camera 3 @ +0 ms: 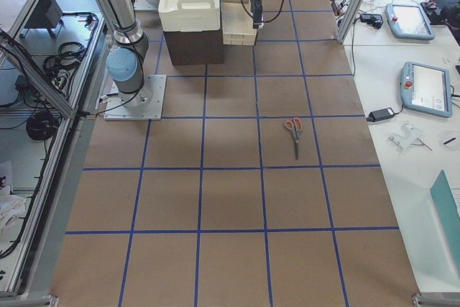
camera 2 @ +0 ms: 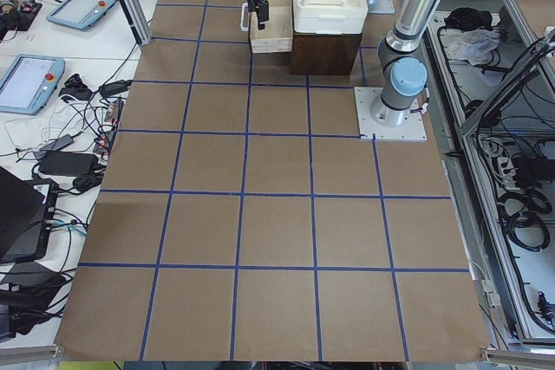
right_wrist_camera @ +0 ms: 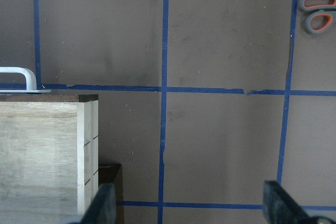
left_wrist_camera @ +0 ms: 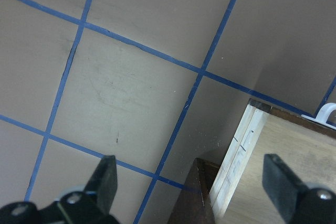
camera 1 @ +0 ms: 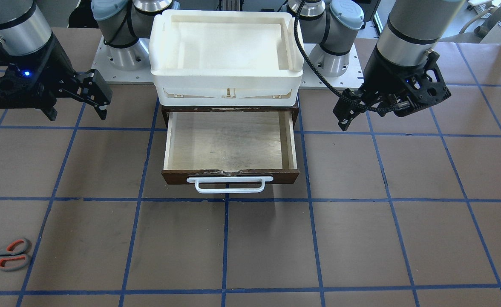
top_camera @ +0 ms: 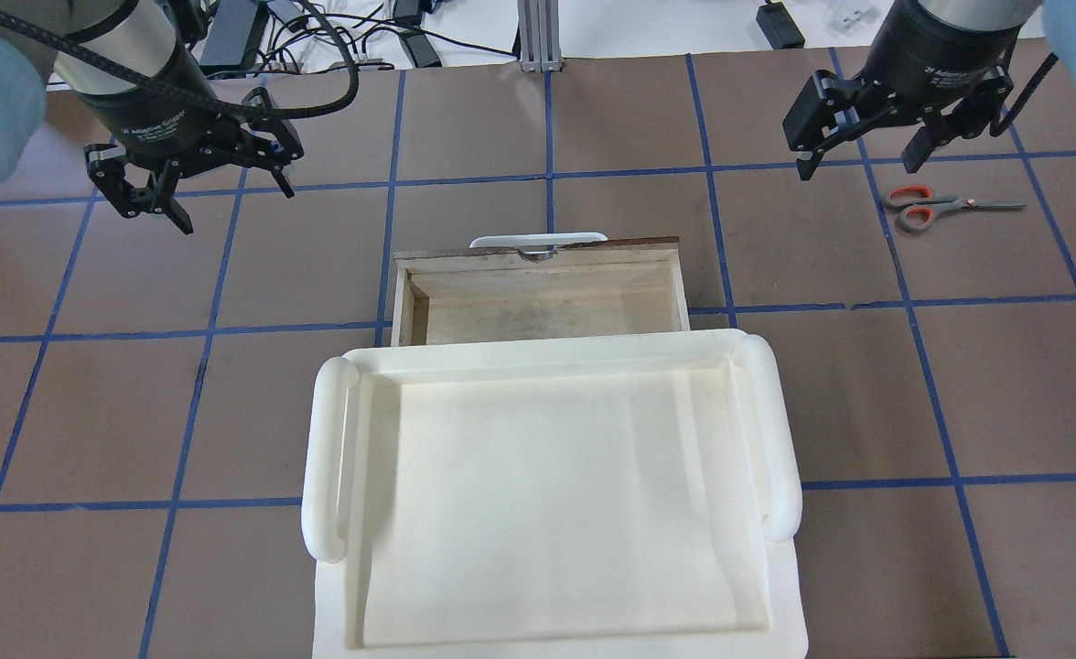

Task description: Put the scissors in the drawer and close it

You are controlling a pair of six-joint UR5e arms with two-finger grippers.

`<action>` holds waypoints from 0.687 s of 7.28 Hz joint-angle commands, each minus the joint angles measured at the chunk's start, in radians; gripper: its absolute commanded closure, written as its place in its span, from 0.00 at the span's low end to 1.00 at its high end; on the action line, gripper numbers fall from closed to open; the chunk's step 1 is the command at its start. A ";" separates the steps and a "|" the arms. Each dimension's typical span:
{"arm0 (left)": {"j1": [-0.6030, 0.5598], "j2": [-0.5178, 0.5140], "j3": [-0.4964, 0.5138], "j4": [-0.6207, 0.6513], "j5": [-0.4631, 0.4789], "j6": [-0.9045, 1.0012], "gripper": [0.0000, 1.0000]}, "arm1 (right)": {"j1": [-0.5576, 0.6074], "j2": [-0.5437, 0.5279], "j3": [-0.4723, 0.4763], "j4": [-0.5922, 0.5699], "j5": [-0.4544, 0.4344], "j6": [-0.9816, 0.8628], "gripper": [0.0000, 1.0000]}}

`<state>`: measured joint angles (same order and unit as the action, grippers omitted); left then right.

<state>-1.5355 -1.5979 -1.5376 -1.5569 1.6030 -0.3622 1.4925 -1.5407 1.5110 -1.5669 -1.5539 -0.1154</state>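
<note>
Right gripper (top_camera: 856, 167), wide open and empty, should straddle the scissors (top_camera: 936, 206) at their pivot, well right of the drawer (top_camera: 538, 265). Left gripper (top_camera: 240, 211) hangs open, empty

A white tray (top_camera: 326, 458) (rounded side handles) tops a dark cabinet (camera 3: 192, 48) on the brown, blue-taped table (camera 1: 361, 238).

I see bright, even overhead light; shadows soft, short; white tray (top_camera: 547, 494) nearly washed out; all views sharp.

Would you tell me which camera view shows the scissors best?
The overhead exterior view: the scissors lie whole and unobstructed there. Front-facing crops the blades, right wrist shows only handles, exterior right shows them small.
</note>
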 commanded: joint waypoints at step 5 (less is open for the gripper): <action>0.000 -0.001 -0.001 0.000 0.000 0.000 0.00 | -0.118 0.056 0.000 -0.031 0.008 -0.491 0.00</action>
<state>-1.5355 -1.5984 -1.5373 -1.5570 1.6030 -0.3620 1.4143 -1.5108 1.5110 -1.5946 -1.5508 -0.4756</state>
